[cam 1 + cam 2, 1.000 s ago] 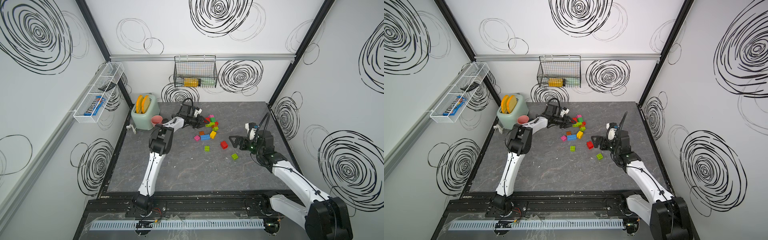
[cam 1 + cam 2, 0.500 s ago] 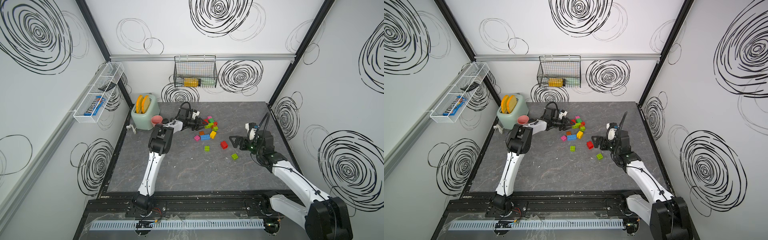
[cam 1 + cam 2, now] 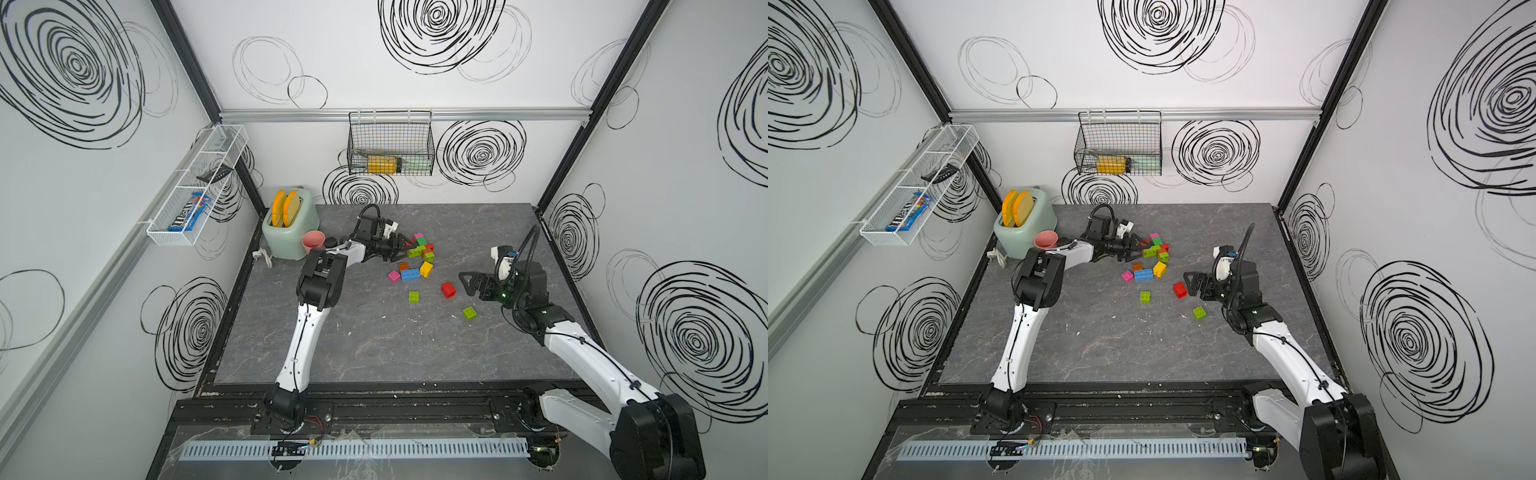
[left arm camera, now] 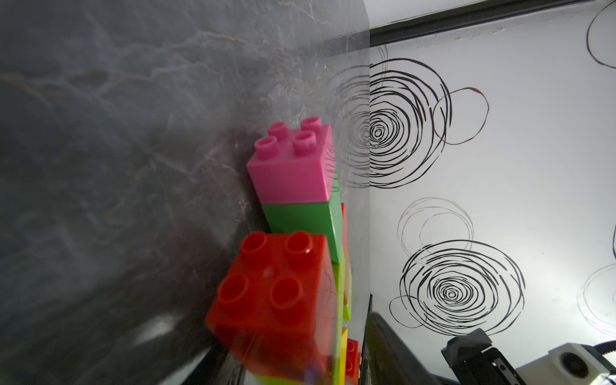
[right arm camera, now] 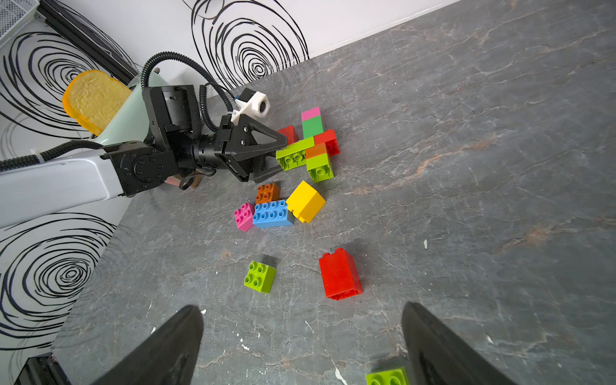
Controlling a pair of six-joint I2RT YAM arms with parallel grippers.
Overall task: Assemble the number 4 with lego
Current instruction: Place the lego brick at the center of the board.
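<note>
Left arm [image 3: 305,332] reaches low and flat, left gripper [image 5: 277,159] parted around the end of the lime brick [image 5: 296,156]. Right arm [image 3: 582,353] bent, right gripper [image 5: 300,308] spread wide, red brick [image 5: 340,275] just ahead.

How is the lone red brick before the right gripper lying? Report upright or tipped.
Tipped: the red brick lies on its side, hollow underside facing the right wrist camera.

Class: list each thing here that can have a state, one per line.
left gripper, jaws apart astride the long lime brick; grip unclear
right gripper, open, empty
tall red brick, lying on its side
yellow brick, tipped over
toaster, two slices up
pink cup, upright
</note>
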